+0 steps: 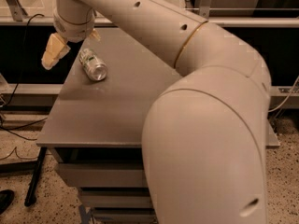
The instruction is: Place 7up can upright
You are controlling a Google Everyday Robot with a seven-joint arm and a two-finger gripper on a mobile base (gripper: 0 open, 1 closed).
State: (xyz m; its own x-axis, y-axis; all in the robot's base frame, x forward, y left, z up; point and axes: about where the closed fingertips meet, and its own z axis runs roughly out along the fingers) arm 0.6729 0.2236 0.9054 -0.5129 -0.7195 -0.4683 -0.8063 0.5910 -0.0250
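Aluminium, so the 7up can point(92, 64) is going to be light and probably thin-walled. Clamp too hard and it dents, and the smooth round side looks slippery and keen to roll. It's lying on its side on the grey table point(117, 111), towards the far left corner, with the shiny top facing roughly at the camera.

The gripper point(71, 50) hangs just above and behind the can. It looks spread wide with nothing in it: one cream finger point(55, 52) shows to the can's left, and a bit of the other peeks out up and to its right. No contact that I can see.

If it were me I'd grab across the middle of the body, pads on opposite sides of the curve and not on the rims, with moderate squeeze. Then tip it up onto its base. The big white arm point(210, 125) blocks the whole right side of the table.
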